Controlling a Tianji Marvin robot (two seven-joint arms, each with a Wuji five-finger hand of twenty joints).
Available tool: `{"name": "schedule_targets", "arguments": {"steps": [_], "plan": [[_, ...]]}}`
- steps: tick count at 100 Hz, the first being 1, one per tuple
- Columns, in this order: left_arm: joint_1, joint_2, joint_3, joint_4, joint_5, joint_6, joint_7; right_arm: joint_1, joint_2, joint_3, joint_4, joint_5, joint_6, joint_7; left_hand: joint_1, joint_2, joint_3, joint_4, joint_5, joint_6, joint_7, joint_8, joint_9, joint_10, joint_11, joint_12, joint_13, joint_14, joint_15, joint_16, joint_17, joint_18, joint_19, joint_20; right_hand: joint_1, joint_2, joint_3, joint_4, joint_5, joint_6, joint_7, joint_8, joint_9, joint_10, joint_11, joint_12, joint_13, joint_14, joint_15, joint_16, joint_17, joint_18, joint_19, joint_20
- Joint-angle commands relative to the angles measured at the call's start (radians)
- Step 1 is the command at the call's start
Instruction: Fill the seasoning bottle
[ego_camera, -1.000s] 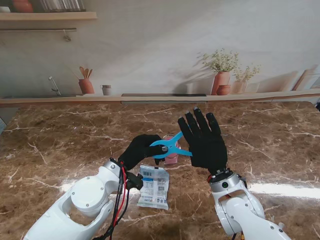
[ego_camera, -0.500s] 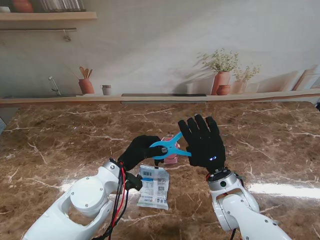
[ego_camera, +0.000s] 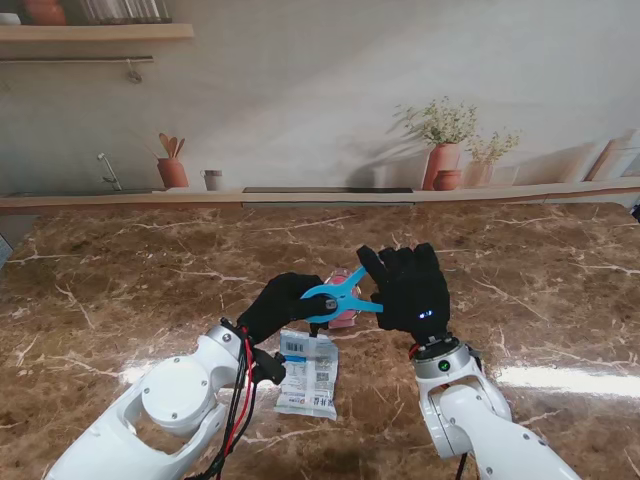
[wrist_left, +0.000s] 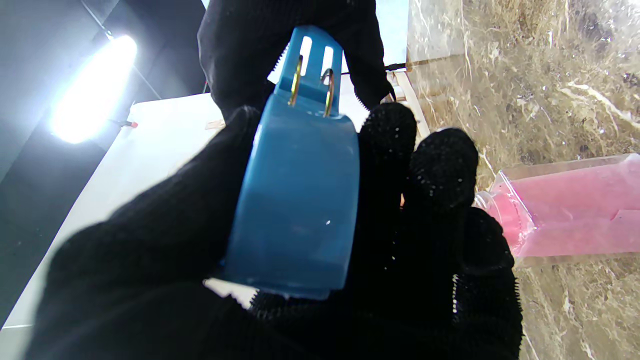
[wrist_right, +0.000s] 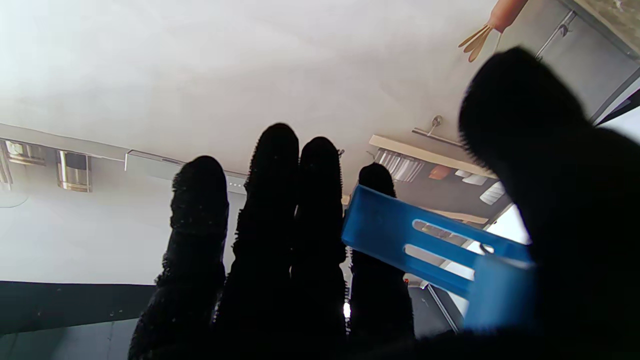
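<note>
A: How far along?

B: Early, I judge. The left hand (ego_camera: 283, 305) has its fingers closed on the blue clip (ego_camera: 343, 296) mid-frame; the right hand (ego_camera: 410, 290) curls around the clip's far end, grip unclear. No pouring yet.

A: And the bottle?

B: The left wrist view shows the pink seasoning bottle (wrist_left: 565, 212) on the counter (wrist_left: 525, 75) at the frame's right; the packet (ego_camera: 307, 372) shows only in the stand view's lower centre.
</note>
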Motion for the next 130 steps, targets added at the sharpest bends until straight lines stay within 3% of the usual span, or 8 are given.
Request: {"name": "schedule_targets", "arguments": {"steps": [1, 35, 51, 66, 89, 98, 114, 130], "plan": [[-0.004, 0.0, 0.01, -0.004, 0.01, -0.012, -0.004, 0.007, -0.007, -0.004, 0.025, 0.016, 0.007, -0.008, 0.118, 0.043, 0.082, 0.037, 0.043, -0.393, 0.136, 0.017, 0.019, -0.086, -0.023, 0.004, 0.005, -0.013, 0.012, 0.0, -0.021, -0.035, 0.016, 0.018, 0.083, 0.017, 0.022, -0.066, 0.215, -0.185, 0.306, 0.067, 0.129, -0.155, 0.079, 0.071, 0.053, -0.037, 0.085, 0.063, 0.043, -0.003, 0.087, 0.044], [-0.003, -0.007, 0.016, 0.002, 0.034, -0.025, 0.033, 0.016, -0.01, -0.004, 0.048, 0.029, 0.008, -0.047, 0.128, 0.075, 0.015, 0.062, 0.019, -0.38, 0.109, -0.016, -0.023, -0.083, -0.048, 0.014, -0.038, -0.014, -0.034, 0.008, -0.047, -0.033, -0.032, 0.01, 0.09, 0.037, -0.008, -0.067, 0.386, -0.253, 0.404, 0.14, 0.181, -0.147, 0.052, 0.118, 0.052, -0.031, 0.105, 0.107, 0.029, 0.002, 0.101, 0.056], [-0.004, -0.014, 0.02, 0.005, 0.04, -0.022, 0.06, 0.017, -0.004, -0.005, 0.055, 0.009, 0.011, -0.057, 0.141, 0.077, 0.012, 0.052, 0.013, -0.393, 0.134, 0.016, -0.02, -0.084, -0.024, 0.033, -0.027, -0.011, -0.021, 0.017, -0.039, -0.035, -0.027, 0.015, 0.064, 0.062, -0.035, -0.057, 0.299, -0.222, 0.376, 0.124, -0.282, 0.026, -0.28, -0.289, -0.394, 0.025, -0.327, -0.187, -0.3, 0.0, -0.245, -0.011], [-0.004, -0.016, 0.019, 0.003, 0.043, -0.018, 0.07, 0.007, -0.001, 0.004, 0.042, -0.003, 0.008, -0.049, 0.139, 0.078, 0.014, 0.051, 0.018, -0.391, 0.127, 0.013, -0.018, -0.081, -0.024, 0.032, -0.024, -0.009, -0.016, 0.019, -0.036, -0.032, -0.018, 0.02, 0.035, 0.089, -0.05, -0.04, 0.204, -0.188, 0.334, 0.068, -0.512, 0.087, -0.426, -0.488, -0.616, 0.012, -0.458, -0.319, -0.421, -0.025, -0.393, -0.055], [-0.003, -0.018, 0.02, 0.003, 0.048, -0.023, 0.077, 0.013, 0.014, 0.007, 0.042, -0.031, -0.06, -0.067, 0.139, 0.079, 0.013, 0.051, 0.017, -0.389, 0.123, 0.013, -0.02, -0.083, -0.025, 0.031, -0.026, -0.01, -0.015, 0.019, -0.035, -0.032, -0.013, 0.023, 0.133, 0.032, 0.065, -0.028, 0.153, -0.198, 0.263, 0.013, -0.078, -0.04, -0.362, -0.539, -0.329, -0.039, -0.431, -0.356, -0.317, -0.004, -0.345, -0.043], [-0.005, -0.017, 0.022, 0.005, 0.048, -0.027, 0.076, 0.013, 0.018, 0.002, 0.037, -0.038, -0.079, -0.05, 0.142, 0.083, 0.011, 0.051, 0.016, -0.39, 0.121, 0.013, -0.021, -0.08, -0.025, 0.03, -0.027, -0.008, -0.015, 0.019, -0.036, -0.032, -0.013, 0.024, 0.089, 0.069, 0.108, 0.096, 0.084, -0.063, 0.072, -0.14, -0.02, -0.054, -0.359, -0.489, -0.248, -0.022, -0.429, -0.317, -0.301, 0.009, -0.331, -0.045], [-0.01, -0.015, 0.025, 0.011, 0.051, -0.039, 0.065, 0.015, 0.026, -0.003, 0.032, -0.053, -0.109, -0.018, 0.161, 0.093, -0.012, 0.055, 0.018, -0.413, 0.13, 0.038, -0.021, -0.086, -0.012, 0.042, -0.027, -0.007, -0.01, 0.022, -0.04, -0.031, -0.016, 0.026, 0.045, 0.048, 0.098, 0.091, 0.024, 0.088, -0.267, -0.431, -0.031, -0.062, -0.379, -0.456, -0.259, -0.033, -0.475, -0.307, -0.323, 0.02, -0.367, -0.055], [-0.006, -0.014, 0.019, 0.009, 0.05, -0.045, 0.065, 0.022, 0.023, -0.005, 0.043, -0.047, -0.098, -0.028, 0.157, 0.092, -0.01, 0.058, 0.021, -0.42, 0.127, 0.044, -0.019, -0.091, -0.013, 0.045, -0.026, -0.009, -0.01, 0.023, -0.039, -0.03, -0.015, 0.027, 0.051, 0.044, 0.095, 0.089, 0.148, -0.025, -0.015, -0.257, 0.079, -0.117, -0.188, -0.257, -0.142, -0.026, -0.424, -0.255, -0.256, 0.026, -0.356, -0.051]]}}
